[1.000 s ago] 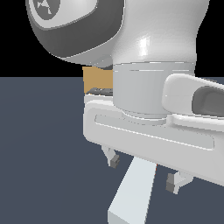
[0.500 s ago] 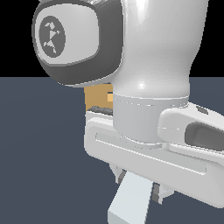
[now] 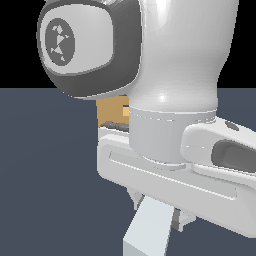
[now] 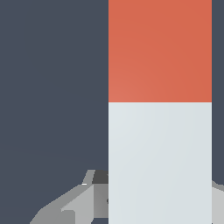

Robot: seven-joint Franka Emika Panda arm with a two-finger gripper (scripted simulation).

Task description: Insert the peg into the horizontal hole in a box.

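Exterior view: the arm fills most of the frame. Compared with a second ago the gripper [image 3: 156, 216] sits lower over the peg [image 3: 147, 230]; the fingers [image 3: 136, 200], then standing clear on either side of the pale bar, are now tight against its flanks. I judge them clamped on the peg, or within a hair of it; actual contact is hidden by the hand body.

Peg lies on the dark bench toward the near edge, its pale part under the hand. The wrist view shows its orange-red end [image 4: 159, 50] beyond the fingers.

Box [image 3: 112, 113] sits farther back, well apart from the peg and mostly hidden by the arm; the hole [image 3: 125, 112] is a lighter patch on its face.

Meaning: grasp appears made. Lift, alignment and insertion are not yet done.
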